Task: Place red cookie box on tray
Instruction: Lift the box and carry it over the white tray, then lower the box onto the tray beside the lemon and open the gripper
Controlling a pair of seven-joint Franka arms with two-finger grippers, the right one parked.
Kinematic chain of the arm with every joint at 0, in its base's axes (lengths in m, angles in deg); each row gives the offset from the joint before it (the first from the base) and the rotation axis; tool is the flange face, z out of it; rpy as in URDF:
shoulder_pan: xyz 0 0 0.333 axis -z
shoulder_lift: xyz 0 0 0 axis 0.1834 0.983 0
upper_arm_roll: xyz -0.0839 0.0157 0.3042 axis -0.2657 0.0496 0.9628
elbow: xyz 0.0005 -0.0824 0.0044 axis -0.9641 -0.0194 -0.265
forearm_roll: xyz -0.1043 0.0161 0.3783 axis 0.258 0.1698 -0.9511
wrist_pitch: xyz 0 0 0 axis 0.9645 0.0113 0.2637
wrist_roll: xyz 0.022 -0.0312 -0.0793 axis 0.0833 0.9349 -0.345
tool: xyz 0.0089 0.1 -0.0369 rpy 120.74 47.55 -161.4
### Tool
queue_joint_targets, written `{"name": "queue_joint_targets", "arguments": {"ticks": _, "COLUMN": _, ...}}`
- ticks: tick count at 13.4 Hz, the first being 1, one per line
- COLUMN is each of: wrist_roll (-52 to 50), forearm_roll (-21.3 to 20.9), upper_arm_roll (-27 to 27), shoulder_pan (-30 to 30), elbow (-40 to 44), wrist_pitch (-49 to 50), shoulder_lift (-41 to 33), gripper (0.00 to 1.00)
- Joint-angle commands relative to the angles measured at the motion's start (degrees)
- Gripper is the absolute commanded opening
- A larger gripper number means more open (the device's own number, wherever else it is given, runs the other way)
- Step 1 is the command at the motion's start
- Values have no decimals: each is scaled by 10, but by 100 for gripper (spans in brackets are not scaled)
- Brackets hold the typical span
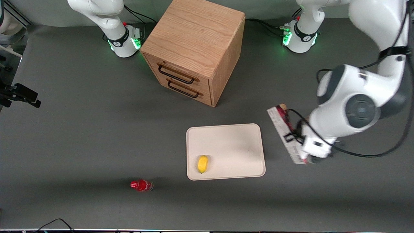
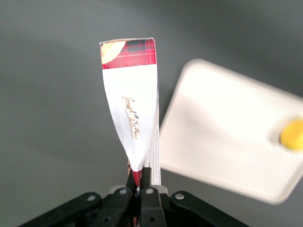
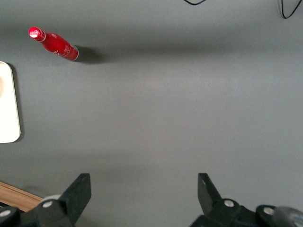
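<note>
One pincer (image 2: 140,185) clamped on one red cookie box (image 2: 131,101), lifted beside one tray (image 1: 226,145) | one lemon (image 1: 202,164) on tray | one red bottle (image 1: 141,185) on counter (image 1: 81,136)

The red cookie box (image 1: 286,131), clamped in the gripper (image 2: 140,185), hangs at 3 o'clock of the cream tray (image 1: 226,139), apart from it.

The front view looks steeply down over the whole grey counter (image 1: 81,136); both wrist views look down closer, sharing the flat cream-white rectangular tray (image 1: 226,136) (image 2: 227,137) (image 3: 7,104)
</note>
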Motion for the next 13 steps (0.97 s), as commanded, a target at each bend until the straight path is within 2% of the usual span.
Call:
{"name": "queue_joint_targets", "arguments": {"ticks": 1, "wrist_roll": 8, "forearm_roll": -14, "upper_arm_roll": -33, "shoulder_pan": 5, "elbow": -20, "wrist_pitch": -71, "shoulder_lift": 42, "gripper": 0}}
{"name": "queue_joint_targets", "arguments": {"ticks": 4, "wrist_roll": -12, "forearm_roll": -22, "upper_arm_roll": -34, "shoulder_pan": 21, "elbow": -81, "wrist_pitch": -213, "shoulder_lift": 71, "gripper": 0}}
{"name": "queue_joint_targets", "arguments": {"ticks": 6, "wrist_roll": -54, "forearm_roll": -103, "upper_arm_roll": -34, "shoulder_pan": 28, "elbow": -102, "wrist_pitch": -279, "shoulder_lift": 106, "gripper": 0}}
{"name": "queue_joint_targets", "arguments": {"ticks": 7, "wrist_roll": -86, "forearm_roll": -127, "upper_arm_roll": -32, "shoulder_pan": 27, "elbow": -103, "wrist_pitch": -283, "shoulder_lift": 109, "gripper": 0}}
{"name": "queue_joint_targets", "arguments": {"ticks": 8, "wrist_roll": -99, "forearm_roll": -129, "upper_arm_roll": -31, "shoulder_pan": 26, "elbow": -102, "wrist_pitch": -279, "shoulder_lift": 108, "gripper": 0}}
{"name": "queue_joint_targets", "arguments": {"ticks": 9, "wrist_roll": -108, "forearm_roll": -135, "upper_arm_roll": -28, "shoulder_pan": 26, "elbow": -102, "wrist_pitch": -276, "shoulder_lift": 105, "gripper": 99}}
{"name": "queue_joint_targets", "arguments": {"ticks": 13, "wrist_roll": -101, "forearm_roll": -126, "upper_arm_roll": -33, "shoulder_pan": 14, "elbow": -96, "wrist_pitch": -198, "shoulder_lift": 76, "gripper": 100}}
